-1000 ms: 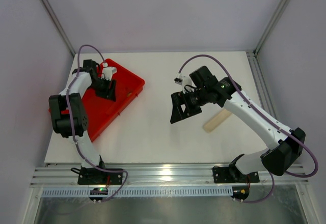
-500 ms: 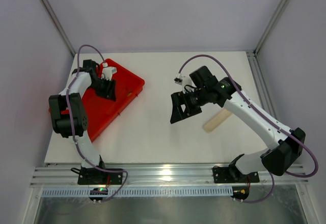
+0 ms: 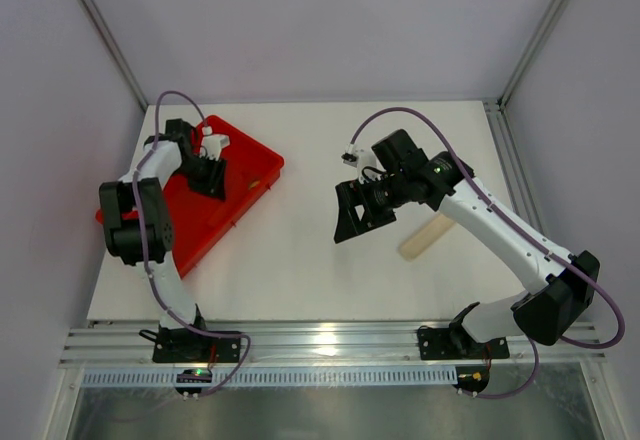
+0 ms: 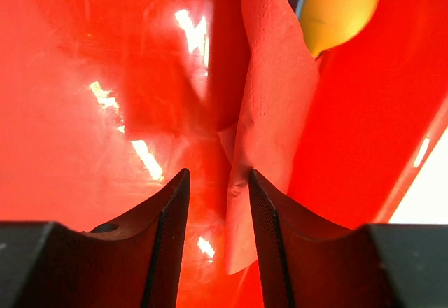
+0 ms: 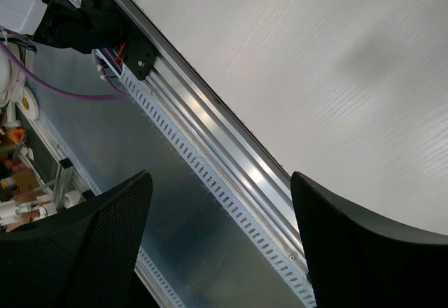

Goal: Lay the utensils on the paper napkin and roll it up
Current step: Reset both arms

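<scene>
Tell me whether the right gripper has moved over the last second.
No. The right gripper sits at the same spot, just left of the wooden utensil.

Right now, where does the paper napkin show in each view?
Top external: cannot pick it out; the left claw hangs over the red tray.
Left wrist: paper napkin, top centre down to the claw fingers.
Right wrist: not in it.
Shared landmark: the red tray, top and left wrist.
</scene>
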Action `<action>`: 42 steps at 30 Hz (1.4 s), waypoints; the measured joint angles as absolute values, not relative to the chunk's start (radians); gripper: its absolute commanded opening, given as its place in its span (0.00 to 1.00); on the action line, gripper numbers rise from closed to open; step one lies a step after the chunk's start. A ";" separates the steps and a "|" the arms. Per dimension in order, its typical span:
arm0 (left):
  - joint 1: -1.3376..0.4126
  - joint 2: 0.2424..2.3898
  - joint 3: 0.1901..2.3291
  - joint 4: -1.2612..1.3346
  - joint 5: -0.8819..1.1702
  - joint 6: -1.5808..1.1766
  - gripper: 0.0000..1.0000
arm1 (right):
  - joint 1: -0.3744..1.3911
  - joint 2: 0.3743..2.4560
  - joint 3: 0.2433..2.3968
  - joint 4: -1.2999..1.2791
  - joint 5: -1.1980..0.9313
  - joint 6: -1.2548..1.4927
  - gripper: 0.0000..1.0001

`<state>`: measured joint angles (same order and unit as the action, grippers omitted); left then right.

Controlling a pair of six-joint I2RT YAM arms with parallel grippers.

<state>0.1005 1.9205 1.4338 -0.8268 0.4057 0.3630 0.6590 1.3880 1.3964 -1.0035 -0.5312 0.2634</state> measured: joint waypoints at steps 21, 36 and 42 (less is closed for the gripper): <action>0.092 1.995 1.441 -0.790 0.334 0.322 0.38 | 0.659 1.417 1.396 -1.004 -0.535 0.263 0.83; 0.068 1.996 1.443 -0.750 0.308 0.295 0.45 | 0.659 1.417 1.396 -1.003 -0.537 0.263 0.83; 0.068 1.975 1.423 -0.722 0.277 0.281 0.52 | 0.659 1.417 1.396 -1.003 -0.537 0.263 0.83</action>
